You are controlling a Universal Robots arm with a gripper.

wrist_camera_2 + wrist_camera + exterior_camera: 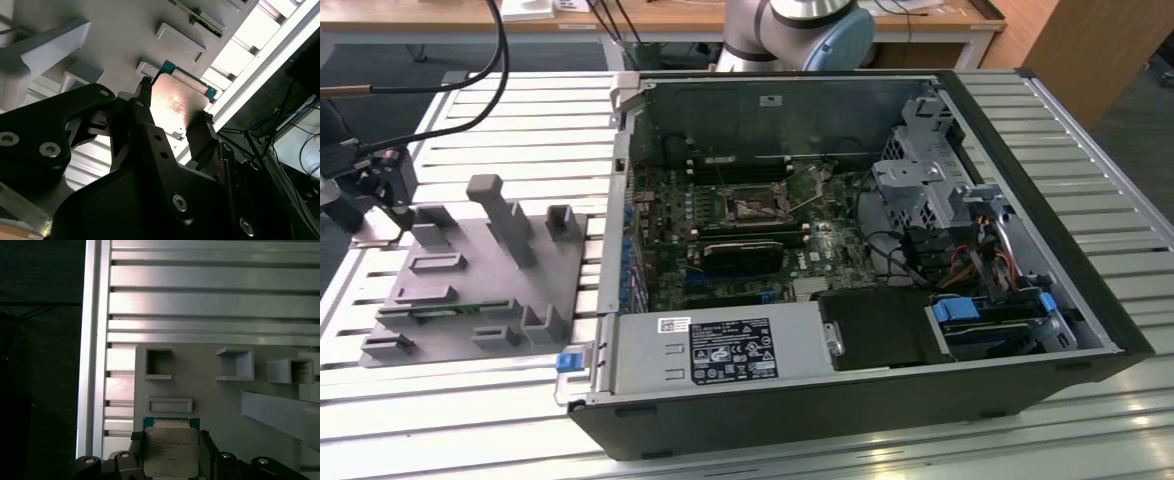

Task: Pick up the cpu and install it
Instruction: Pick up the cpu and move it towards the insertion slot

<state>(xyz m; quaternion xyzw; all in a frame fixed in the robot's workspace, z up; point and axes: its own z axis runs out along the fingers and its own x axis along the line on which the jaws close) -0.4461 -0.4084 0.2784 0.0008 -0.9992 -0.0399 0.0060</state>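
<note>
One tool (170, 436) clamps the single cpu (170, 454) over one grey fixture plate (220, 400).

Shiny metal-topped cpu (170, 452); matt grey plastic holder (225, 400).

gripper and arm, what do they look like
Matte black gripper built from angular plate-like links with silver socket-head screws, ending in two narrow black fingers. In the exterior view the arm is rounded silver-grey with a pale blue joint cap.
</note>
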